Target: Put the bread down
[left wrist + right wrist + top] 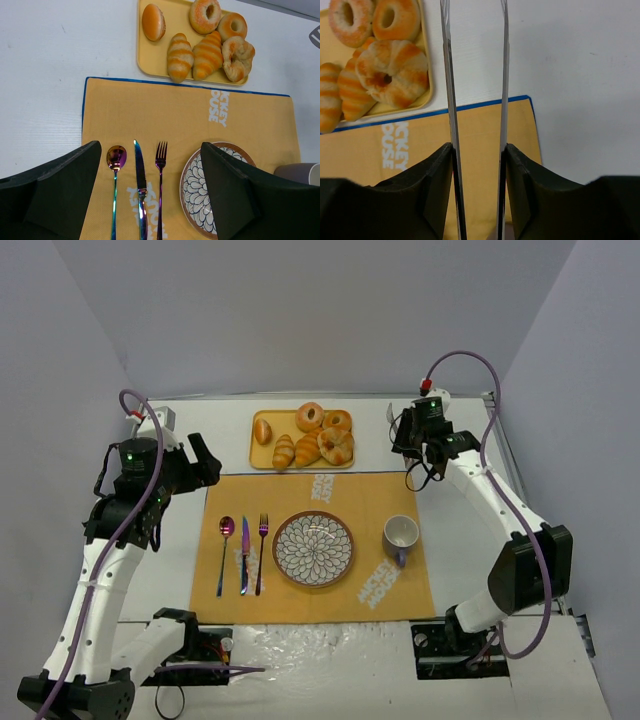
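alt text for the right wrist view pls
The right gripper holds a pair of metal tongs, their two thin arms apart and empty, reaching over the white table. At upper left, the curled bread sits on the yellow tray among other pastries, next to an orange placemat.

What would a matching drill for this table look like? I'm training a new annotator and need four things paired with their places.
Things:
1. bread
2. mug
3. spoon
4. tongs

Places:
A. between the fingers of the right gripper
B. on the placemat, right of the plate
C. at the right end of the yellow tray
D. leftmost of the cutlery, left of the plate

Pairs: 1-C, 2-B, 3-D, 4-A
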`<state>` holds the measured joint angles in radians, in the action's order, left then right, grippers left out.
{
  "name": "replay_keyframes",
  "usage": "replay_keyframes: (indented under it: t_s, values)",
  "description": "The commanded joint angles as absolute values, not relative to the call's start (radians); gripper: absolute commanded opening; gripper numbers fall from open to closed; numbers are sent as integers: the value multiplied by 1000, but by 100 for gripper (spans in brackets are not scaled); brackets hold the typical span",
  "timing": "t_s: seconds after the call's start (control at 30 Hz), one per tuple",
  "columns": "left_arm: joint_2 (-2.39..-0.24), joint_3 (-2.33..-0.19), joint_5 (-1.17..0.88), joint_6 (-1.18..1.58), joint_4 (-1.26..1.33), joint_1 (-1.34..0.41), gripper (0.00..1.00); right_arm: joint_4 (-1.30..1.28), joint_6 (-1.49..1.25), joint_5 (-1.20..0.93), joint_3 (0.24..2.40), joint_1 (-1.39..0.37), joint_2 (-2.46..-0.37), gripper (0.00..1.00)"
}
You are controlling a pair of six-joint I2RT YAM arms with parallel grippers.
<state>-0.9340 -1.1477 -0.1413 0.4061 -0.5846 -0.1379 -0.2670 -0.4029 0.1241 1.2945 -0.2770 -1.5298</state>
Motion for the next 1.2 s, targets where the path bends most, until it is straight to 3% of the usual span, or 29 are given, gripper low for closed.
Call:
replay_keyframes:
  t_s: [0.0,0.27,0.6,1.17]
  values:
    - [-931,-1157,-143,414,-517,-130,77,-257,-389,32,1276,-305,-1429,40]
    - [-937,-1155,-147,416,-515,-130,77,-252,-396,-72,1236,-371,-1407,41]
    - [-940,-1155,-149,417,-514,-130,77,-241,-412,-42,1226,-486,-1432,44]
    - [-945,-1155,-144,416,-516,-130,77,-174,-410,30,1242,-495,-1568,46]
